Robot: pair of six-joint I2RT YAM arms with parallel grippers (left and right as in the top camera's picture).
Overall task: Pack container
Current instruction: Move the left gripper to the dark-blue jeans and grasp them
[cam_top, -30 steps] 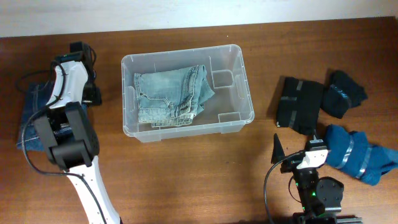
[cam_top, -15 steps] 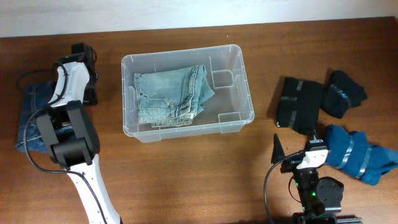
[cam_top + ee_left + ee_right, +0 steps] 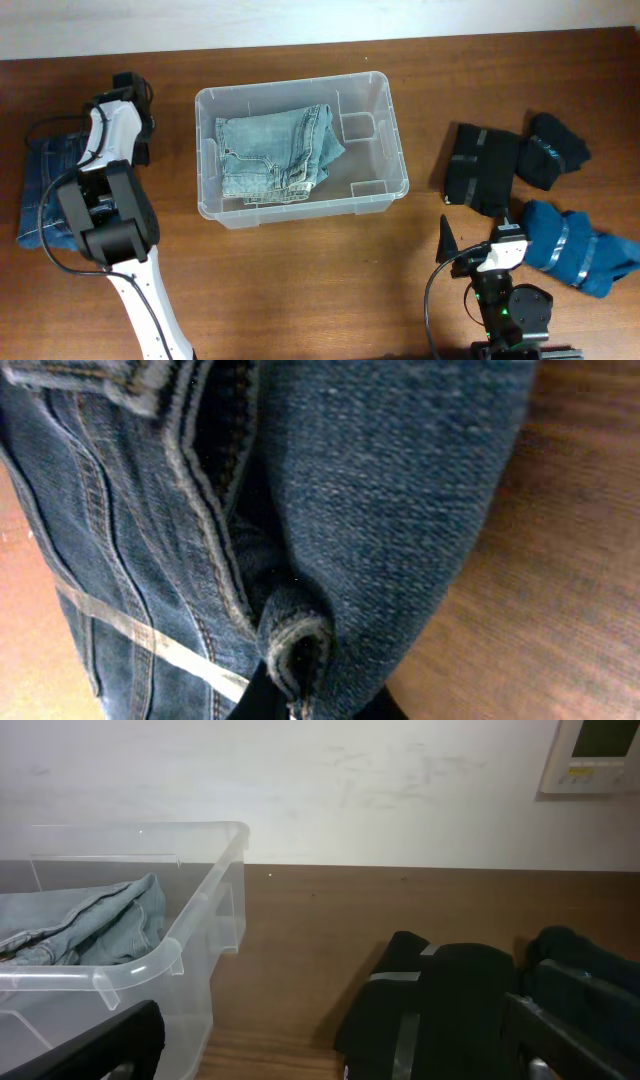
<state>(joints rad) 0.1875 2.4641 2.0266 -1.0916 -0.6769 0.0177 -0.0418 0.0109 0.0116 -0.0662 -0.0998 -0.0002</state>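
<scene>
Container: clear bin point(image 3: 365, 155) at mid-bench point(image 3: 300, 280), open; folded light jeans point(image 3: 275, 150) fill its left part, right part bare.
Left hand point(image 3: 315, 705): narrow, pinching a hem fold of the dark blue jeans point(image 3: 400, 480) at the bench's left end.
Left arm: stretched far-left, wrist pointing down, close over the denim.
Right hand point(image 3: 335, 1045): wide, empty, low near the front edge.
Technique: pinch looks thin, so lift slowly; raise trailing cloth clear of the rim.
</scene>
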